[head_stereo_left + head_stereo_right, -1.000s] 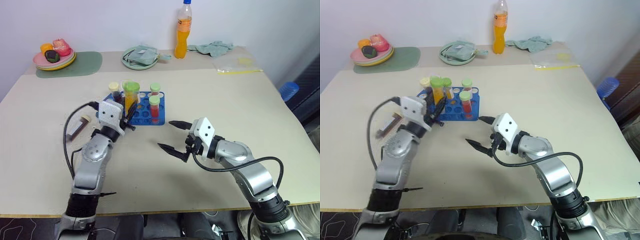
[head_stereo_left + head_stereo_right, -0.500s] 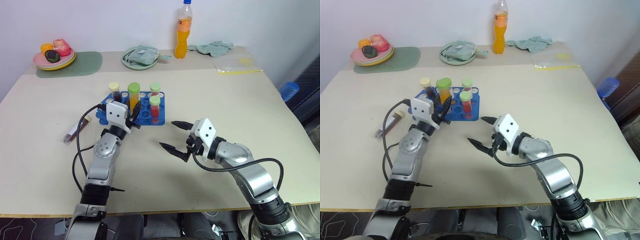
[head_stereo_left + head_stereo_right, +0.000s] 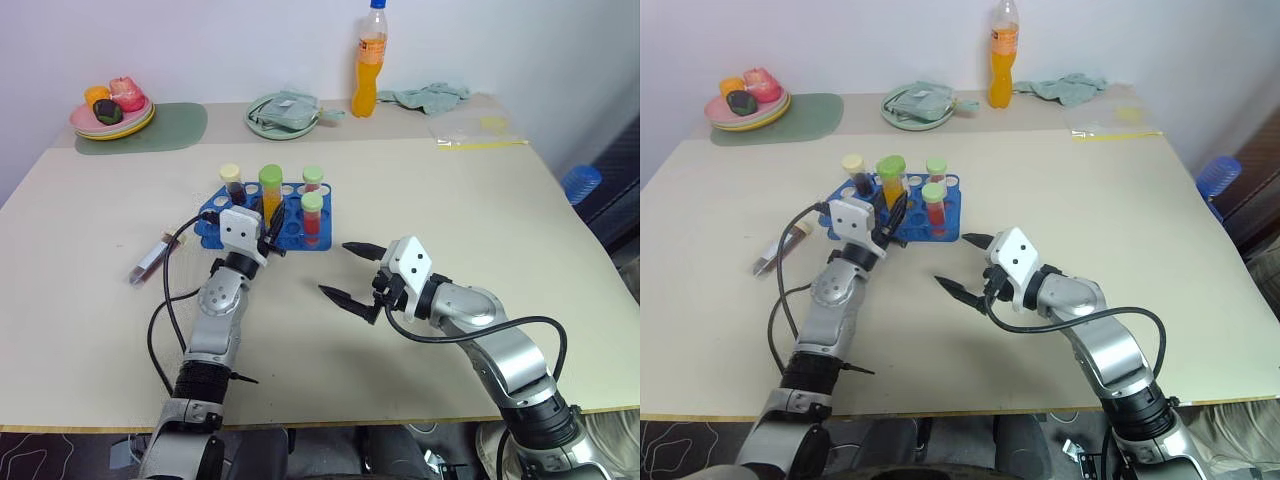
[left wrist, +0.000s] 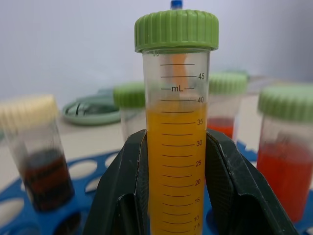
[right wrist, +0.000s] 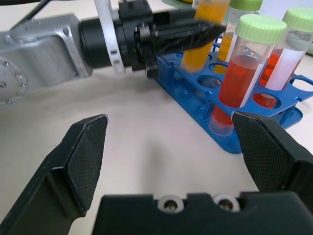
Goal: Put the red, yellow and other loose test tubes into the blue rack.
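Over the blue rack my left fingers are clamped on the yellow tube, held upright. I should keep it vertical, centre its tip over a free hole, then lower slowly. My right fingers hang wide apart nearby. One loose tube lies on the tabletop.

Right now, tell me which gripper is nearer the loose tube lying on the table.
Left. The left gripper is at the blue rack, shut on the yellow tube, beside the loose tube. The right gripper hangs open, further off, past the rack's other end.
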You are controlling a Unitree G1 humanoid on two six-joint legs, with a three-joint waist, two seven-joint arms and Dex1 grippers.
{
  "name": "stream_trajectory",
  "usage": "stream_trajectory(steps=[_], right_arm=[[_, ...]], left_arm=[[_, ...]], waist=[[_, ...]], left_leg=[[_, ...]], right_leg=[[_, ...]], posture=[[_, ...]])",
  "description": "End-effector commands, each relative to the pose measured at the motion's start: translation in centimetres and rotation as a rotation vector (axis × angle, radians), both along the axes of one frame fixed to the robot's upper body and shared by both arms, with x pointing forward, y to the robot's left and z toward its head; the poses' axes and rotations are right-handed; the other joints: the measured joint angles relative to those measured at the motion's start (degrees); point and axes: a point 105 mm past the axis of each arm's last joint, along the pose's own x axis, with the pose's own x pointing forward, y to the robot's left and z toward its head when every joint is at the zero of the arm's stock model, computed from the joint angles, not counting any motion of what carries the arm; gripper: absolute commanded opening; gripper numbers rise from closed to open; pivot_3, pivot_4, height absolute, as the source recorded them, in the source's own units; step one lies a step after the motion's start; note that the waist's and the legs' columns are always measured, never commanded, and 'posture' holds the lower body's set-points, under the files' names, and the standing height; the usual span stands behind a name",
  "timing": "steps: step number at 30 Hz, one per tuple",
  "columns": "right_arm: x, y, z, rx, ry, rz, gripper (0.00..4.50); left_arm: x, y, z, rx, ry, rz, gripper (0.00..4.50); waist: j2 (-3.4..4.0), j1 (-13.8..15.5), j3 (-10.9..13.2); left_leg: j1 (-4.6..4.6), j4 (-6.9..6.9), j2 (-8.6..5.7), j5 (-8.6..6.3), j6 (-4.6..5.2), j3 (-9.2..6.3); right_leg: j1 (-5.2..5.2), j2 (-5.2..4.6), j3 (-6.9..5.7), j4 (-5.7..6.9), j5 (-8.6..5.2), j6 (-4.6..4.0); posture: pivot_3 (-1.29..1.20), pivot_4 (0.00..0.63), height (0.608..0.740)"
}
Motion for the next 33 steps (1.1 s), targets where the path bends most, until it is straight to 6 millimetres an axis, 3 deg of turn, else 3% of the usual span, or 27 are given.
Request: stream_trajectory(steps=[1,3,6,10,15,19,21,25,29,31,33], right_arm=[[-0.4,0.2,1.4,0.031,-0.047,0.012,4.50],[-0.4,0.3,1.4,0.033,-0.047,0.011,4.50],[-0.4,0.3,1.4,0.035,-0.045,0.010,4.50],[-0.5,0.3,1.4,0.036,-0.048,0.009,4.50],[-0.7,0.2,1.4,0.035,-0.045,0.009,4.50],[-0.9,0.3,1.1,0.040,-0.027,0.023,4.50],[-0.8,0.5,1.1,0.038,-0.027,0.032,4.50],[-0.6,0.6,1.2,0.031,-0.037,0.041,4.50],[-0.5,0.8,1.2,0.029,-0.032,0.059,4.50],[-0.4,1.0,1.2,0.031,-0.032,0.068,4.50],[-0.3,1.2,1.2,0.031,-0.038,0.073,4.50]], left_arm=[[0.0,-0.5,1.4,-0.012,-0.056,-0.015,1.44],[-0.2,-0.7,1.1,-0.027,-0.038,-0.036,1.44],[-0.4,-0.3,1.0,-0.072,-0.020,-0.039,2.36],[-0.9,1.6,2.7,-0.156,-0.056,0.008,4.33],[-3.0,6.1,6.3,-0.300,-0.104,0.065,4.33],[-4.6,8.2,9.9,-0.250,-0.143,0.044,4.33],[-4.7,9.4,10.6,-0.221,-0.103,0.052,4.33],[-3.6,13.1,8.9,-0.089,0.099,0.187,4.33],[-2.1,18.2,5.5,0.151,0.511,0.395,4.42],[-1.4,19.1,4.9,0.274,0.654,0.451,4.42],[-1.3,18.6,4.0,0.314,0.813,0.369,4.42]], waist=[[0.00,0.1,0.0],[0.00,0.1,0.0],[0.00,0.0,0.0],[0.00,-0.2,0.0],[0.00,-0.4,0.0],[0.00,-0.2,0.0],[0.00,0.0,0.0],[0.01,-0.3,0.0],[0.00,-0.6,0.0],[-0.09,-0.3,0.1],[-0.10,-0.1,0.1]], left_leg=[[0.00,0.00,0.00,0.00,0.00,0.00],[0.00,0.01,0.00,0.00,0.00,-0.01],[0.00,0.00,0.00,0.00,0.00,-0.01],[0.00,-0.01,0.01,0.00,0.00,-0.01],[0.00,-0.02,0.07,0.00,0.00,-0.01],[0.00,-0.01,0.07,0.00,0.00,-0.01],[0.00,0.00,0.05,0.00,0.00,-0.01],[0.05,-0.01,0.05,0.00,0.00,-0.03],[0.06,-0.07,0.12,0.00,0.01,-0.05],[0.05,-0.08,0.13,0.00,0.01,-0.09],[0.04,-0.04,0.10,-0.01,0.01,-0.12]], right_leg=[[0.00,0.00,0.00,0.00,0.00,0.00],[0.01,0.00,-0.01,0.00,0.00,0.00],[0.01,0.00,-0.01,0.00,0.00,0.00],[-0.01,0.01,0.00,0.00,0.00,0.00],[-0.04,0.04,0.02,0.03,0.00,0.00],[-0.01,0.05,0.02,0.02,0.00,0.00],[0.01,0.05,0.02,0.00,0.00,0.00],[0.02,0.07,0.02,0.04,0.00,0.00],[-0.05,0.19,0.04,0.09,-0.01,-0.02],[-0.06,0.24,0.03,0.13,-0.01,-0.02],[-0.02,0.23,0.01,0.10,-0.01,-0.02]], posture=[[0.00,0.150,0.740],[0.00,0.150,0.740],[0.00,0.150,0.740],[0.00,0.150,0.740],[0.00,0.150,0.740],[0.00,0.150,0.740],[0.00,0.150,0.740],[0.00,0.150,0.740],[0.00,0.150,0.740],[0.00,0.150,0.740],[0.00,0.150,0.740]])
